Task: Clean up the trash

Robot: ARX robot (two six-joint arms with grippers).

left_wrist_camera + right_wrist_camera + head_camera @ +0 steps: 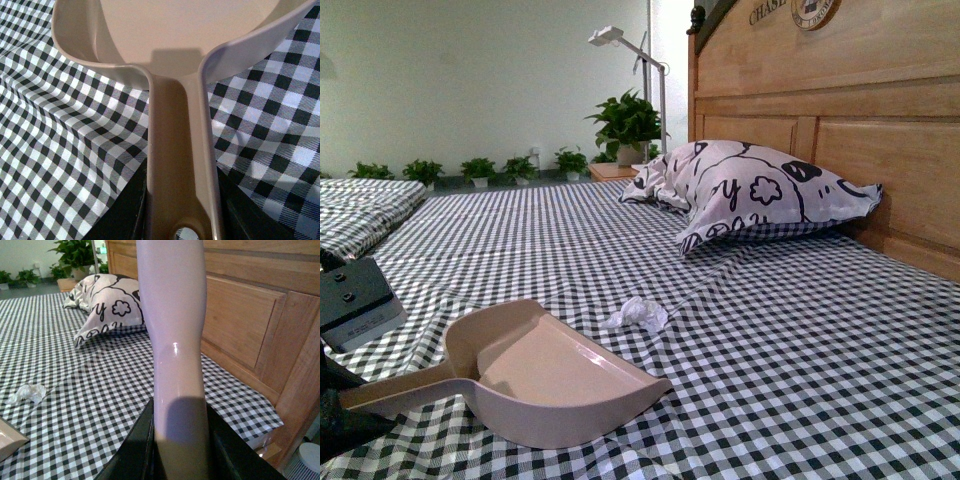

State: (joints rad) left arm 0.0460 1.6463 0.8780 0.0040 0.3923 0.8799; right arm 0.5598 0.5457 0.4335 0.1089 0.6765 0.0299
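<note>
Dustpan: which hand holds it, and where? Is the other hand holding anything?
The left hand holds the dustpan by the end of its handle. The right hand grips a pale smooth shaft.

Your front view is softly, evenly lit with a cool green cast; the dustpan [555, 375] throws only a faint shadow under its near rim. In the left wrist view a square shadow darkens the dustpan's floor beside its handle (the close cloth [60, 150] looks slightly soft). In the right wrist view you'll see one small glare spot on the pale handle [175, 340], shaded lower down.
</note>
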